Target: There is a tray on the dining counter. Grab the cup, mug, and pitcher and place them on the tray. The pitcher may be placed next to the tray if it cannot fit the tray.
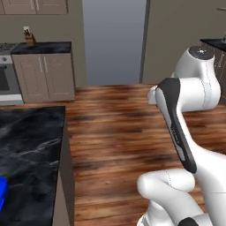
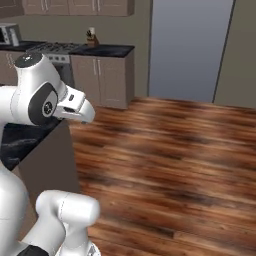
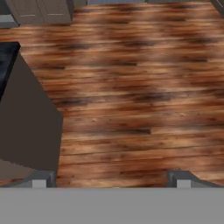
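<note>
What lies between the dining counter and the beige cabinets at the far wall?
Bare wooden floor lies between the dining counter and the cabinets; the left base view shows this.

Blue tray corner, seemingly, on dining counter

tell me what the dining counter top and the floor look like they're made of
Dining counter top: looks like polished black marble, going by the white veining. Floor: looks like glossy wood planks, with brown grain and visible board seams.
</note>
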You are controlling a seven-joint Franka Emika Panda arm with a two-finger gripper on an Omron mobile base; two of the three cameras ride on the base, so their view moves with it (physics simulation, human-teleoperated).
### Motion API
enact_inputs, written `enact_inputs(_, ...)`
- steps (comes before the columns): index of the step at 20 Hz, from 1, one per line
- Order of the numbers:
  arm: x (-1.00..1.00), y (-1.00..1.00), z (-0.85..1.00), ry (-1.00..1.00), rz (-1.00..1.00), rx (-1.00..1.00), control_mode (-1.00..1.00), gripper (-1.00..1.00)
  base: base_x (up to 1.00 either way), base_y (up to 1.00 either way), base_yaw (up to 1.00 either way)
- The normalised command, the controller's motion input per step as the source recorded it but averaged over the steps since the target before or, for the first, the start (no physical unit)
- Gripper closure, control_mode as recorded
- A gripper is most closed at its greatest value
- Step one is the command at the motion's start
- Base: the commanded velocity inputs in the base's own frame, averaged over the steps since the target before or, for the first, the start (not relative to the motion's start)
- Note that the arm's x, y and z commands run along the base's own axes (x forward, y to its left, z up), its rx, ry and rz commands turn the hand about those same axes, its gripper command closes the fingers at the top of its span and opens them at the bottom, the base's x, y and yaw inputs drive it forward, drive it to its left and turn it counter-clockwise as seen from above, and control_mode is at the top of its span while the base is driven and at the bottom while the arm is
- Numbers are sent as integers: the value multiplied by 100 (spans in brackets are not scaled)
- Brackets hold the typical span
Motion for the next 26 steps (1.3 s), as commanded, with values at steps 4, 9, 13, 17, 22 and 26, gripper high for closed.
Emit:
enact_inputs(4,0,0,0,0,0,0,100,-100,100,-32,0)
enact_inputs(9,0,0,0,0,0,0,100,-100,100,-55,3)
enact_inputs(13,0,0,0,0,0,0,100,-100,100,-79,8)
enact_inputs(17,0,0,0,0,0,0,100,-100,100,-80,12)
enact_inputs(22,0,0,0,0,0,0,100,-100,97,-76,27)
enact_inputs(26,0,0,0,0,0,0,100,-100,49,-35,72)
